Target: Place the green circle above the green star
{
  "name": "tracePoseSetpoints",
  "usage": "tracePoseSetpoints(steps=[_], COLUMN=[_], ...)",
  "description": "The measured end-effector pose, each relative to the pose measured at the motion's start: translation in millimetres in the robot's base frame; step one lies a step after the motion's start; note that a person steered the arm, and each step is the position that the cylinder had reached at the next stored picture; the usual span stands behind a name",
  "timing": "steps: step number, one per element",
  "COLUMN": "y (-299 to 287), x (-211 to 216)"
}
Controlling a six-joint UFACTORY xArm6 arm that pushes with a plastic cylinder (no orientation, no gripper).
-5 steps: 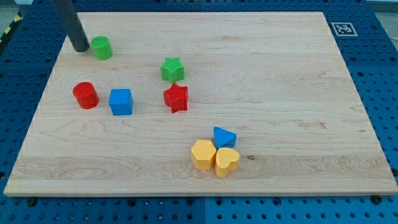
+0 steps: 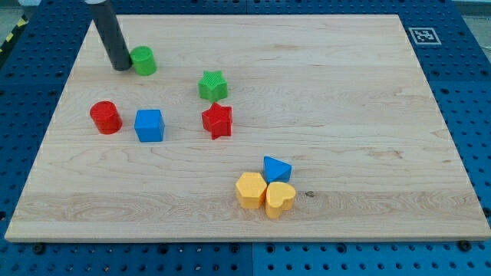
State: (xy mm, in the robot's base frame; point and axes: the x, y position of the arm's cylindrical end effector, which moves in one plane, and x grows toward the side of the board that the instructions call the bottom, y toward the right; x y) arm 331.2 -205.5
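My tip (image 2: 122, 67) rests on the desk (image 2: 345, 115) in the upper left of the view, pressed against the left side of the green circle (image 2: 143, 60); the two look to be touching, though the rod's dark body hides the exact contact. This arm carries no claw, only the straight rod, so nothing here can be apart, together or clamped.

The green circle sits near the view's top, to the upper left of the green star (image 2: 212, 84) and clearly apart from it. The green star lies toward the middle of the board's upper half. Just below it, almost touching, is the red star (image 2: 218, 120).

Along the left side, the red cylinder (image 2: 105, 117) stands below my tip, and the blue cube (image 2: 149, 125) lies just to its right, with a narrow gap between them.

Lower down, right of centre, three blocks crowd together: a blue triangle (image 2: 276, 168) on top, a yellow hexagon-like block (image 2: 251, 189) at lower left and a yellow heart (image 2: 280, 198) at lower right, all touching one another.

A black-and-white marker tag (image 2: 423, 35) sits at the desk's top right corner
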Motion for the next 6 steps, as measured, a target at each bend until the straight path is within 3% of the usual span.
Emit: tracePoseSetpoints(steps=[6], y=[124.4], x=[-0.1])
